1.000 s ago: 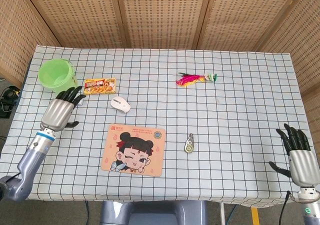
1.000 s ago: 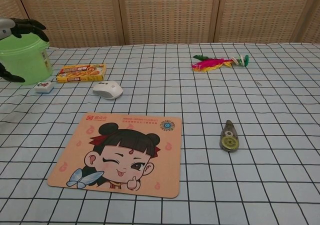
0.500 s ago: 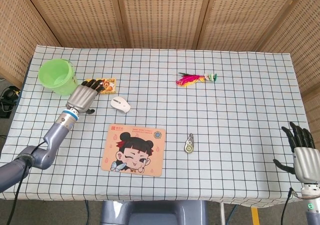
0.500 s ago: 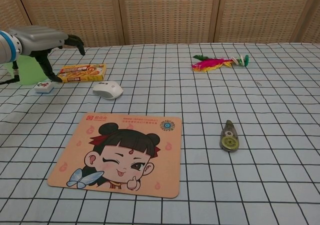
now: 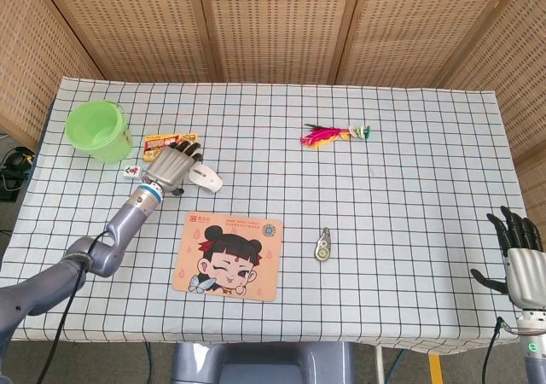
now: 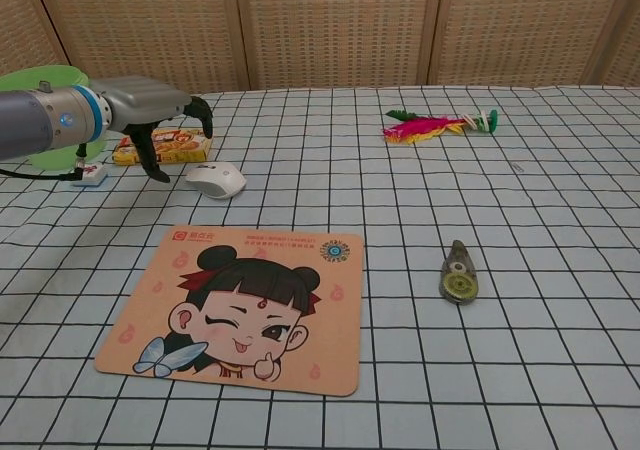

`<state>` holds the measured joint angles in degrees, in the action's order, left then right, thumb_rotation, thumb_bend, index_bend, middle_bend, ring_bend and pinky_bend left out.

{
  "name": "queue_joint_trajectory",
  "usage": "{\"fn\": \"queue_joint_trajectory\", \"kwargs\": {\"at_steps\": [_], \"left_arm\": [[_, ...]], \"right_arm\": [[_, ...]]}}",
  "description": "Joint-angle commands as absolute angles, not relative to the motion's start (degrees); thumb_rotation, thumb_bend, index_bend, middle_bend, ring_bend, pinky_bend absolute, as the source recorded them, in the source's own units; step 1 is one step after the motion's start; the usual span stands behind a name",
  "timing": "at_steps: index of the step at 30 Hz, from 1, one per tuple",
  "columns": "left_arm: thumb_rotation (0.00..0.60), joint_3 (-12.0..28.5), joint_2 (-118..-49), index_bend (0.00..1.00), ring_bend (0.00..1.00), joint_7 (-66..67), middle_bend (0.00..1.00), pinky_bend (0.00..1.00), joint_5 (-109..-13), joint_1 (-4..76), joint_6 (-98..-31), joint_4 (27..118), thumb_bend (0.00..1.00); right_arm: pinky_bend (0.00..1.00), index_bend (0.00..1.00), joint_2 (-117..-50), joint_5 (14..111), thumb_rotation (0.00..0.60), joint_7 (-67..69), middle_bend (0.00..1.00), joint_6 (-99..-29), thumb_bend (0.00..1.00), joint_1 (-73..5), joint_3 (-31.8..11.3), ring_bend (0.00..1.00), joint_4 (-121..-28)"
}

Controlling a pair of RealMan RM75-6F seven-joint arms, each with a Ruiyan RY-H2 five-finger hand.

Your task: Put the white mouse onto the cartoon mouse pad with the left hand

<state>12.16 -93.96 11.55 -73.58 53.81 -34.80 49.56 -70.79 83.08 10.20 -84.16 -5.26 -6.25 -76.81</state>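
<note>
Head view: checked tablecloth [image 5: 409, 188] before woven wall panels [image 5: 273, 26]; both hands spread, empty.

white mouse [image 5: 205, 177]; orange cartoon mouse pad [image 5: 227, 255]; green bucket [image 5: 96, 131]; checked tablecloth [image 5: 409, 188]

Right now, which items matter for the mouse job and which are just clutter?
Job: white mouse, cartoon mouse pad, left robot hand.

Clutter: green bucket, snack box, mahjong tile, feather shuttlecock, correction tape.

Print on the mouse pad [image 6: 240, 305] seems too small to read.
</note>
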Motion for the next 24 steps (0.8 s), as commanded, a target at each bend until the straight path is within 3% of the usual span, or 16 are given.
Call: {"fn": "queue_joint_trajectory", "kwargs": {"at_steps": [1, 24], "left_arm": [[0.6, 11.8, -94.8, 0.25, 0.1, 11.3, 0.08, 0.21, -73.7, 54.7, -34.0, 48.5, 0.17], [0.6, 10.1, -104.5, 0.26, 0.1, 7.6, 0.09, 0.21, -73.3, 61.7, -27.2, 34.0, 0.18]], "right_arm": [[0.0, 0.14, -70.8, 83.1, 0.6, 10.4, 0.0, -84.1, 0.08, -5.3, -6.3, 0.0, -76.8], [0.0, 0.14, -70.6, 82.1, 0.6, 11.6, 0.0, -84.0, 0.08, -5.1, -6.9, 0.0, -76.2]]}}
